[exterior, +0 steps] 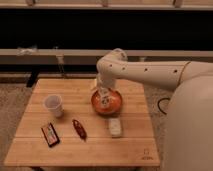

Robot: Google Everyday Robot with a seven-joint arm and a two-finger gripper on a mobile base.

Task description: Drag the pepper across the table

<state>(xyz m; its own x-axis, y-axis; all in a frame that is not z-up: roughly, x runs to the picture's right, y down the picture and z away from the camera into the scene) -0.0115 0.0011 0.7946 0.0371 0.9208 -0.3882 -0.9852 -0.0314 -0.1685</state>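
Note:
The pepper (pixel 79 128) is a slim dark-red chili shape lying on the light-wood table (pixel 35 150), left of the middle near the front. My gripper (pixel 104 97) hangs from the white arm (pixel 145 72) over an orange bowl (pixel 114 105) at the table's middle back. It is to the right of and behind the pepper, well apart from it.
A white paper cup (pixel 54 105) stands at the left. A flat dark red-and-black packet (pixel 50 134) lies at the front left, beside the pepper. A pale oblong packet (pixel 115 127) lies in front of the bowl. A dark logo mark (pixel 146 153) is near the front right corner.

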